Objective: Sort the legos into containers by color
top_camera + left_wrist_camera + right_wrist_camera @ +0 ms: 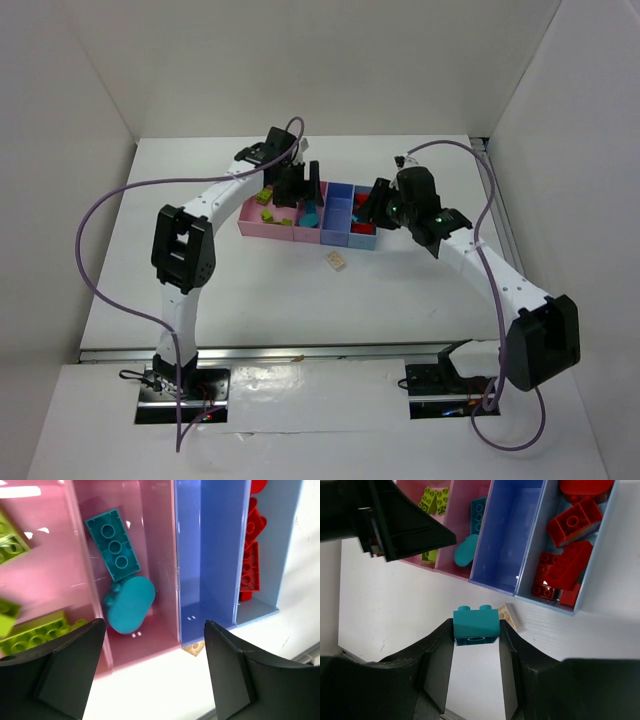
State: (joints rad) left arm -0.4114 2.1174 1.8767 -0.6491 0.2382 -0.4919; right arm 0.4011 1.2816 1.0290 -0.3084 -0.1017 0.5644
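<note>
Left arm: we see it rise from its base, fold at a raised elbow and reach far and right, wrist tipped down over the pink end of the tray.
Left pincer: released, jaws spread wide with nothing between them, hanging over the pink compartment that holds the cyan pieces.
Right arm: stretched far and left from its base, wrist angled down at the tray's right end.
Right pincer: clenched on a cyan lego, studs up, held aloft.
Lime legos: in the leftmost pink compartment.
Red legos: piled in the light blue compartment at the right end.
Periwinkle compartment: between pink and light blue.
Cream lego: on the surface, just near of the tray, apart from it.
</note>
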